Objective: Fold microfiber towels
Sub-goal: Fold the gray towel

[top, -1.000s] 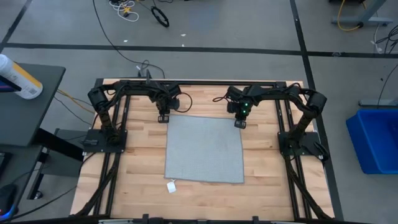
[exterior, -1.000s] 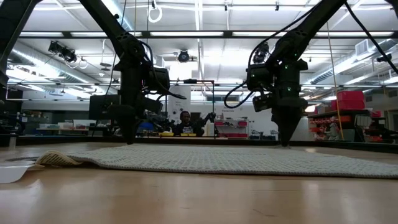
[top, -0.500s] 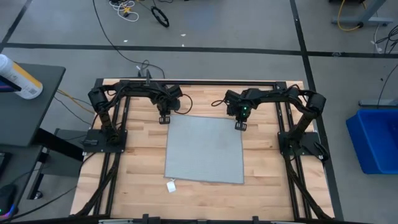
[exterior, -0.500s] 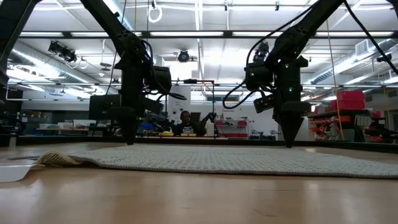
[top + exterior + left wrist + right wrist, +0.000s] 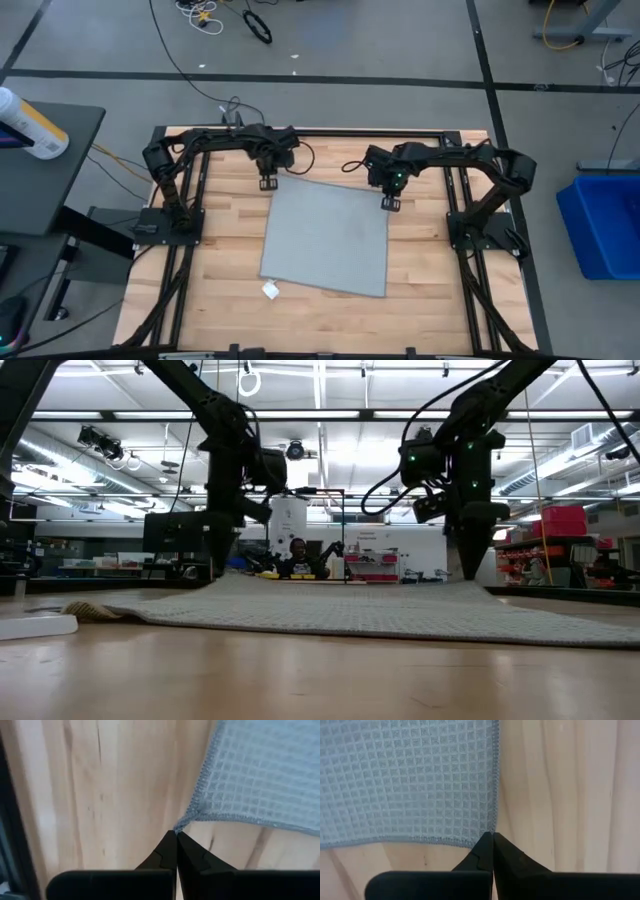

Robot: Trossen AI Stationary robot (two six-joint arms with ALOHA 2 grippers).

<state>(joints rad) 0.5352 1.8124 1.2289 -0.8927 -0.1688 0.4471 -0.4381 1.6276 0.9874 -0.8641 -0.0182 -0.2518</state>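
Observation:
The light grey-blue microfiber towel [image 5: 325,240] lies spread on the wooden table, turned slightly askew. Its small white tag [image 5: 270,291] lies at the near left corner and also shows in the low view [image 5: 40,626]. My left gripper [image 5: 268,184] is shut on the towel's far left corner. My right gripper [image 5: 388,203] is shut on its far right corner. In the low view the far edge [image 5: 340,582] rises a little toward both grippers, while the rest lies flat. My left gripper pinches the tip of the towel's far left corner [image 5: 178,824] between its two fingers, coming from above and pointing down. The corner is raised a little off the table; the cloth behind it lies on the wood. My right gripper pinches the tip of the towel's far right corner [image 5: 490,829] between its two fingers, coming from above and pointing down. The corner is raised slightly; the rest of the towel rests on the table.
Black frame rails [image 5: 320,132] run along the table's far edge and sides. Bare wood [image 5: 220,260] lies left, right and near of the towel. A person [image 5: 297,555] shows far beyond the table. A blue bin [image 5: 600,225] stands off the table's right.
Both grippers have risen a little with the towel's far corners. My left gripper has gone slightly toward the far edge. The far edge has lifted off the wood; the towel has turned a little and its tagged near left corner has slid toward the far edge.

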